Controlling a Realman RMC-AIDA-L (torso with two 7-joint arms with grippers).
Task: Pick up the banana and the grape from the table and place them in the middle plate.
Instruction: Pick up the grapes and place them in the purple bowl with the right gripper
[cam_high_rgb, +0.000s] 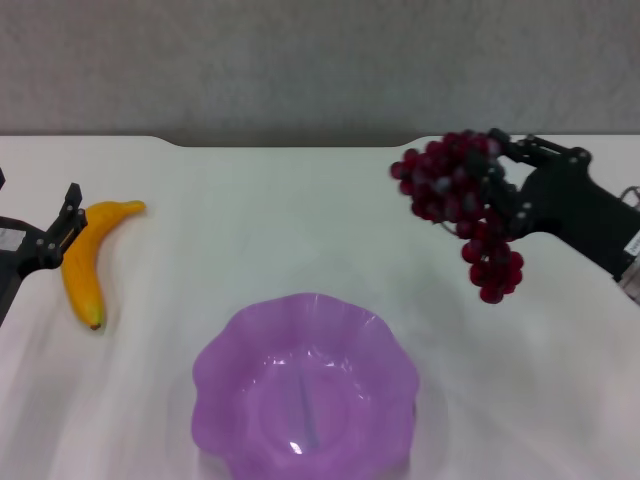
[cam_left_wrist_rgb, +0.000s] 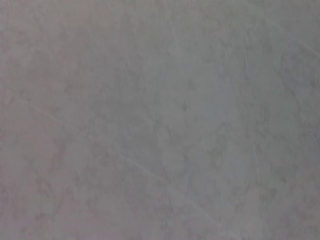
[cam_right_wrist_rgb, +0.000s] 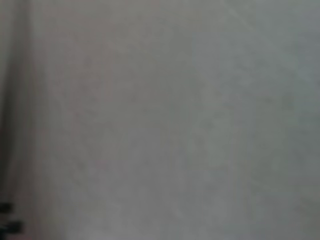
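The banana (cam_high_rgb: 88, 258) lies on the white table (cam_high_rgb: 300, 220) at the left, its dark tip toward me. My left gripper (cam_high_rgb: 64, 228) is raised beside the banana's left side, open, with nothing between its fingers. My right gripper (cam_high_rgb: 497, 182) at the right is shut on the grape bunch (cam_high_rgb: 448, 180) and holds it in the air above the table, with the bunch's lower end (cam_high_rgb: 492, 268) hanging down. The purple scalloped middle plate (cam_high_rgb: 225, 365) sits empty at the near centre. Both wrist views show mostly blurred grey wall.
The table's far edge with its shallow notch (cam_high_rgb: 290, 143) runs across the back, with a grey wall behind. Bare tabletop lies between the plate and the right gripper.
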